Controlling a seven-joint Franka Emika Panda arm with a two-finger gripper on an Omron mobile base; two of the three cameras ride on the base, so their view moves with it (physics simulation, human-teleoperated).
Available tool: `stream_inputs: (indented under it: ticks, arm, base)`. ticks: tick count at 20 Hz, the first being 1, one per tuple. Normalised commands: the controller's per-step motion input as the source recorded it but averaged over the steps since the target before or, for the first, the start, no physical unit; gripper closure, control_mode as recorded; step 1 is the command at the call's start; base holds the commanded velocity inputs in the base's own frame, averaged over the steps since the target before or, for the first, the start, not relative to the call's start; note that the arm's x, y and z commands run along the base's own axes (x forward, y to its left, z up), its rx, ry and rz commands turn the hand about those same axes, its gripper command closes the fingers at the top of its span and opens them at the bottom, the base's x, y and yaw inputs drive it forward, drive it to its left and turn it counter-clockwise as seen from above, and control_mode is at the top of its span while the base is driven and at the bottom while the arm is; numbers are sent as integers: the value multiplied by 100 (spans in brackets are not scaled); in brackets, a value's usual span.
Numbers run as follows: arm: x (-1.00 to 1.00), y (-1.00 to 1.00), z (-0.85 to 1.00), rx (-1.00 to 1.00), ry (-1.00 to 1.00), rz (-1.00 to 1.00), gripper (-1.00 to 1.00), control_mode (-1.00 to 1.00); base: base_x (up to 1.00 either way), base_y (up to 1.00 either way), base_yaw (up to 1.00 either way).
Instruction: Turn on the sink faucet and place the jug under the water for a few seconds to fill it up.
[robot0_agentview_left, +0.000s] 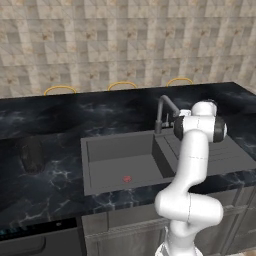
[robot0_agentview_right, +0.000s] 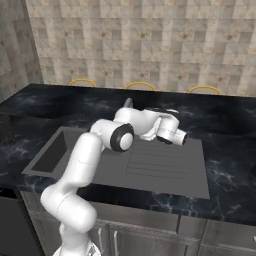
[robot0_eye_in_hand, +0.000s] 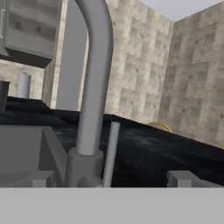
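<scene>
the gripper (robot0_eye_in_hand: 109, 183) sits low at the back of the sink (robot0_agentview_left: 120, 165), with its jaws spread wide and nothing between them; in the hand view the two finger tips show at the bottom, one on each side of the sink faucet (robot0_eye_in_hand: 89, 87), so the faucet's base stands between them, close ahead. the faucet's stem rises straight up from that base, so its long axis is vertical and crosses the line of the open jaws. a thin pale lever (robot0_eye_in_hand: 111, 153) stands upright just beside the stem, on its right in the hand view, and it looks like the part to be pushed. from the left base view the faucet (robot0_agentview_left: 164, 112) stands at the back edge of the sink, with the hand just to its right. no water shows at the spout, so the tap is judged still off. the jug (robot0_agentview_left: 30, 154) stands on the dark worktop (robot0_agentview_left: 65, 125) well to the left of the sink, far from the gripper, untouched
</scene>
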Motion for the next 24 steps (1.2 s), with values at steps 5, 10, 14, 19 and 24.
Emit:
stream_inputs:
  ticks: [5, 10, 14, 19, 24]
  arm:
    - [12, 21, 0, 0, 3, 0, -100, -100]
    - [4, 7, 0, 0, 2, 0, -100, -100]
    - [0, 23, 0, 0, 1, 0, -100, -100]
    - [1, 28, 0, 0, 5, -1, -100, -100]
    - [18, 7, 0, 0, 7, 0, -100, -100]
  base:
    - [0, 0, 0]
    - [0, 0, 0]
    - [0, 0, 0]
    - [0, 0, 0]
    - [0, 0, 0]
